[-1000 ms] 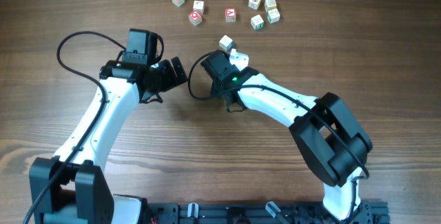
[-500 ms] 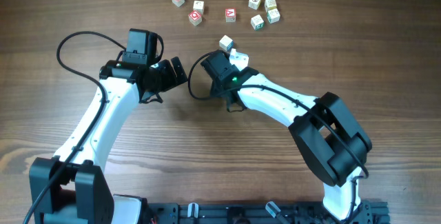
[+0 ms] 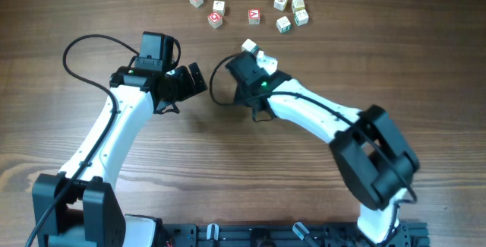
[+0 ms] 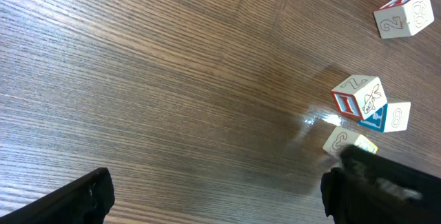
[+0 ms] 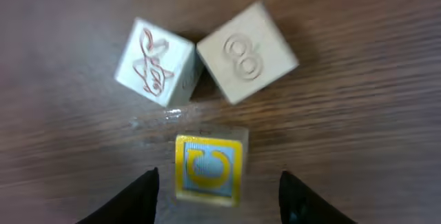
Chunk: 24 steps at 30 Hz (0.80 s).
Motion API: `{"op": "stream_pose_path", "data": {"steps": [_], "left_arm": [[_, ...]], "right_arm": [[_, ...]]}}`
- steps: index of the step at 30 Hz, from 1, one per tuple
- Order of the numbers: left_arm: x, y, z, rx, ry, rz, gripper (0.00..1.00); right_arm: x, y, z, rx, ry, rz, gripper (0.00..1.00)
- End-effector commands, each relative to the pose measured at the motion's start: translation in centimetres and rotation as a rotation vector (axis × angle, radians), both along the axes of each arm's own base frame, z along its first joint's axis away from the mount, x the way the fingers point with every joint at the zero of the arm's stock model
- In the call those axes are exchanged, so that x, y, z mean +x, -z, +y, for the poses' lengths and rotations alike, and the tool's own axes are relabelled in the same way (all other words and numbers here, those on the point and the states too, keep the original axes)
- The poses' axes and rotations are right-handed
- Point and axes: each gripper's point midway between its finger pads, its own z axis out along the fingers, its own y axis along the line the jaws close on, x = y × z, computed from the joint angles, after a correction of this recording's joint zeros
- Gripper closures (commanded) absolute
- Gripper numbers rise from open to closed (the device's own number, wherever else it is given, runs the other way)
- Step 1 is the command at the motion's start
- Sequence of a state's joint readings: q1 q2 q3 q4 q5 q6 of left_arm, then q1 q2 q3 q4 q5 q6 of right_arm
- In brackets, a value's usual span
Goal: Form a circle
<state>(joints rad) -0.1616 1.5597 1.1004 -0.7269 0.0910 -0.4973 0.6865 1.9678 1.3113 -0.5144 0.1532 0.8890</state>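
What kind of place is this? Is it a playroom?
Probably a robot lab bench, not a playroom. A left arm and a right arm stand by a black rail at the edge of a wooden table, and the only toys are small letter blocks.

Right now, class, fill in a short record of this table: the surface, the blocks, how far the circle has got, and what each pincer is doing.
surface: wooden table
blocks: loose scatter on the far side, no ring formed
right pincer: open, holding nothing
left pincer: wide open, empty, over bare wood
yellow block: flat on the wood between the right pincer's fingers, with a gap on each side
beyond it: red-drawing block and figure-eight block, close together
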Motion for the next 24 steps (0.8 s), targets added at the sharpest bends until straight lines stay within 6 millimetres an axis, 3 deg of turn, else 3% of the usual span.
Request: {"op": "stream_pose_path", "data": {"steps": [1, 5, 7, 10, 12, 14, 17, 20, 24], "left_arm": [[0.0, 0.0, 0.2, 0.013, 0.013, -0.003, 0.00], [0.0, 0.0, 0.2, 0.013, 0.013, -0.003, 0.00], [0.0, 0.0, 0.2, 0.013, 0.013, -0.003, 0.00], [0.0, 0.0, 0.2, 0.013, 0.013, -0.003, 0.00], [0.0, 0.0, 0.2, 0.013, 0.013, -0.003, 0.00], [1.4, -0.5, 0.4, 0.025, 0.003, -0.064, 0.00], [1.6, -0.7, 0.3, 0.022, 0.003, -0.077, 0.00], [1.7, -0.7, 0.3, 0.022, 0.003, -0.077, 0.00], [2.1, -0.9, 0.3, 0.018, 0.003, -0.099, 0.00]], "right_arm": [[0.9, -6.1, -3.0, 0.063, 0.070, -0.061, 0.42], [1.3, -9.2, -7.6, 0.071, 0.162, -0.072, 0.44], [1.8, -9.4, -10.0, 0.065, 0.220, -0.064, 0.53], [2.4, -8.7, -11.6, 0.078, 0.260, -0.034, 0.57], [2.3, -8.0, -11.7, 0.099, 0.261, 0.000, 0.64], [1.5, -6.8, -11.9, 0.091, 0.259, 0.046, 0.72], [-2.0, -2.3, -12.3, 0.083, 0.248, 0.166, 0.96], [-2.9, 0.8, -10.9, 0.190, 0.206, 0.159, 0.96], [-2.8, 2.4, -7.6, 0.427, 0.094, 0.043, 0.96]]}}
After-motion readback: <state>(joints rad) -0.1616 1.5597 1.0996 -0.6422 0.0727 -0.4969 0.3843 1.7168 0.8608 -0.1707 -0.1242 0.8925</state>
